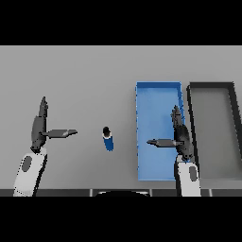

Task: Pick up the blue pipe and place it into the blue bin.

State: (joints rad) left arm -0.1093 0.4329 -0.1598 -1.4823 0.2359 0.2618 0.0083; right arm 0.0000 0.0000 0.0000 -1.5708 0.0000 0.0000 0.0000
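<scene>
The blue pipe (pixel 108 139) stands on the grey table (pixel 85 80), roughly midway between the 2 hands and touched by neither; it looks upright or nearly so, with a dark end at its top and the blue body below. To its right lies the blue bin (pixel 142 142), a long rectangular tray with a raised rim, its long side running away from the robot, and the pipe sits outside it, near its left wall. Just beside the blue bin on the right, their long walls close together, is a dark grey bin (pixel 212 86) of similar shape with a black rim. The left hand (pixel 38 130) shows at the left of the view, well apart from the pipe, its fingers straight and pointing away from the robot while the thumb sticks out sideways toward the pipe; it holds nothing. The right hand (pixel 180 134) hangs over the right part of the blue bin, close to the wall shared with the dark bin, fingers likewise stretched straight ahead and thumb spread out to the left, with nothing between them. Both white forearms enter from the lower edge.
</scene>
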